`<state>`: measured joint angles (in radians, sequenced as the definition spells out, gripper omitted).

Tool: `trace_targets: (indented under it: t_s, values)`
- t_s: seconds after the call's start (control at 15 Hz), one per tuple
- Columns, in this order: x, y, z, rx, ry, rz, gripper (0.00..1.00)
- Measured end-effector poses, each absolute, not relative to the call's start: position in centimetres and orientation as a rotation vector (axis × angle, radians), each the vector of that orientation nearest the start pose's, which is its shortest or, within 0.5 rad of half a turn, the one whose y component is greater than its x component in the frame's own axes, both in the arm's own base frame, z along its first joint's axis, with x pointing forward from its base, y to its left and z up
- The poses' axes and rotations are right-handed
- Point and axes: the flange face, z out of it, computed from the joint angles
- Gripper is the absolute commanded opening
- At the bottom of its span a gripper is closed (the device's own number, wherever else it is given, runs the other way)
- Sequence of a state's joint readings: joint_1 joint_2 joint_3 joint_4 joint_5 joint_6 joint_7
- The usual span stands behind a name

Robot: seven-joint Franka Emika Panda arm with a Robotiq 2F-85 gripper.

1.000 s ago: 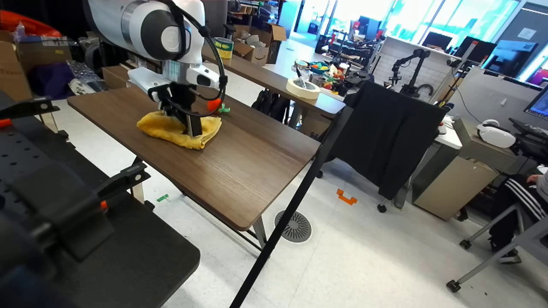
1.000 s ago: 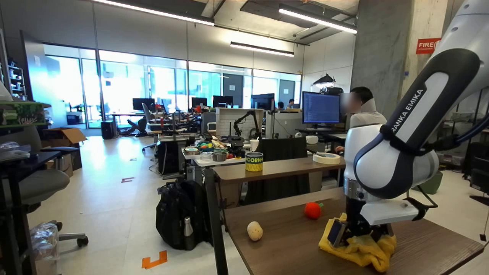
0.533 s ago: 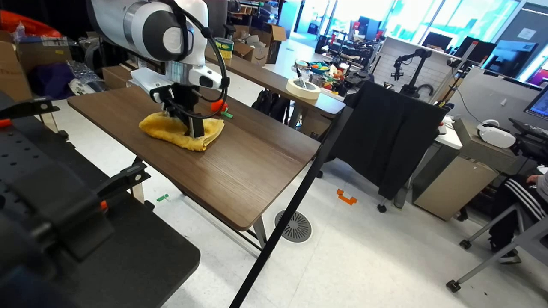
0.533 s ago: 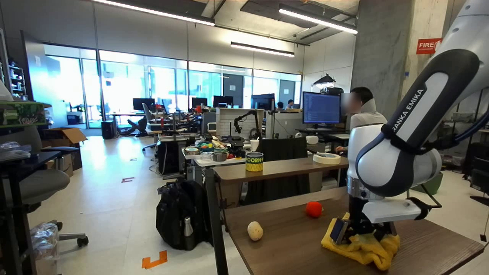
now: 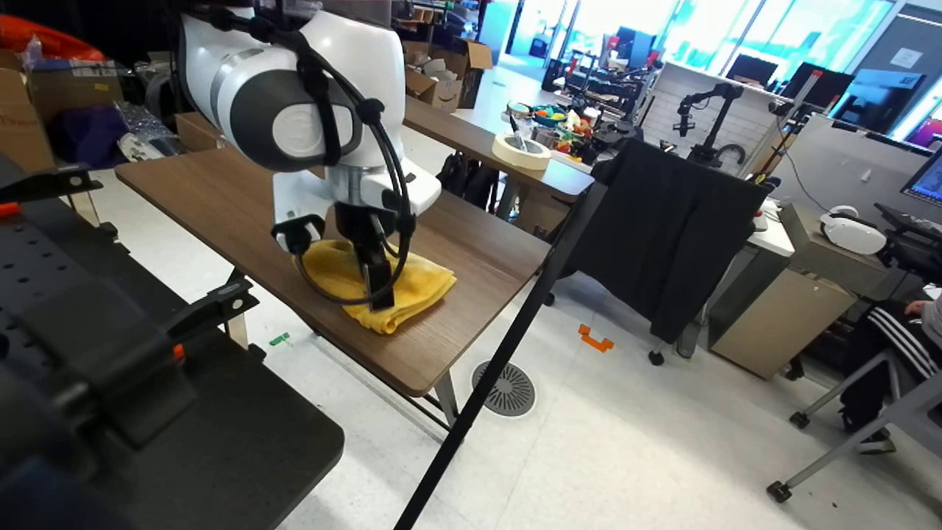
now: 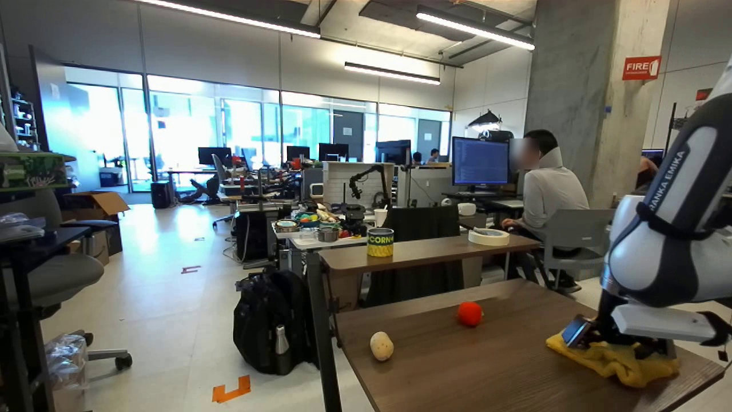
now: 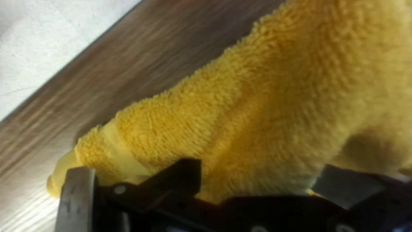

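While touching the yellow terry towel (image 7: pixel 193 129) from above, standing with fingers (image 6: pixel 576 332) spread wide apart. In both exterior views, found towel loosely folded on wood-grain desk (image 6: pixel 434 366), near an edge. Also noted red round fruit (image 6: pixel 470 313) and pale potato-like item (image 6: pixel 381 346) on same desk, apart from towel.

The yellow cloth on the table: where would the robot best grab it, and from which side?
Probably by a raised fold of the yellow cloth, from straight above. It lies low on the table, with little height to grab sideways, but its creases should let the fingers pinch some up. They point down at it, wide apart.
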<state>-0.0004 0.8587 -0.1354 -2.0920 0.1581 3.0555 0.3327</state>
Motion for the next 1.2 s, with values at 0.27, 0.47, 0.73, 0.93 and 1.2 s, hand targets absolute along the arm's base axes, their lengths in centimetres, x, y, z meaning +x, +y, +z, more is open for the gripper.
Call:
trace_targets:
  t_s: [0.27,0.47,0.73,0.93,1.2]
  values:
    - [51.0,-14.4,2.3,-3.001,1.132,-0.347,1.0]
    - [51.3,-13.6,2.4,-2.965,1.101,-0.346,1.0]
    - [53.6,-7.9,2.9,-2.93,0.928,-0.332,1.0]
    - [56.0,-2.0,3.4,-2.923,0.784,-0.254,1.0]
    - [59.3,-1.8,3.6,-2.958,0.827,-0.169,1.0]
